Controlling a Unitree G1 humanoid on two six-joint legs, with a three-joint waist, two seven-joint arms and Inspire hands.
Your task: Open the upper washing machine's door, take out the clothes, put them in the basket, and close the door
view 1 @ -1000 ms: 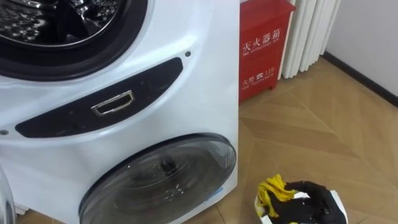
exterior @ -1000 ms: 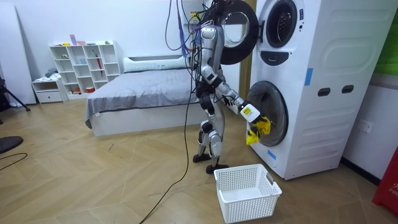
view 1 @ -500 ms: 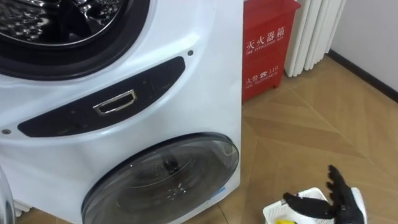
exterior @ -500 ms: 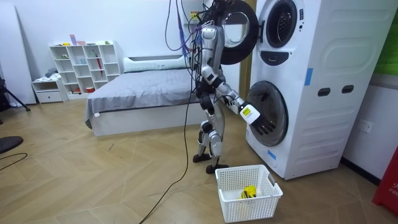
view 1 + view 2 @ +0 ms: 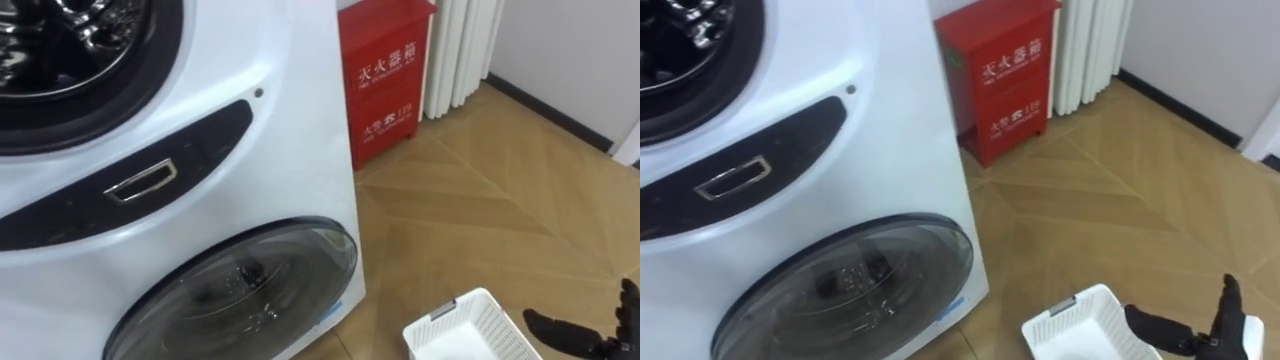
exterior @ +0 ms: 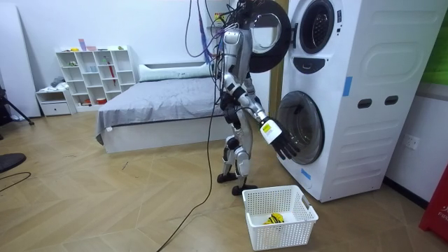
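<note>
Released since a second ago, the yellow cloth (image 6: 274,218) lies in the white basket (image 6: 280,236) (room view), below the right hand (image 6: 283,145) fronting the washing machine (image 6: 350,105). Eye views: fingers (image 5: 557,326) spread wide, holding nothing, beside the basket's rim.

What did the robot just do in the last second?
The right hand held a yellow-and-black garment above the white basket, then let it go. The garment now lies in the basket, and the open hand has drawn back slightly from the washing machine. Basket and machine stayed put.
</note>
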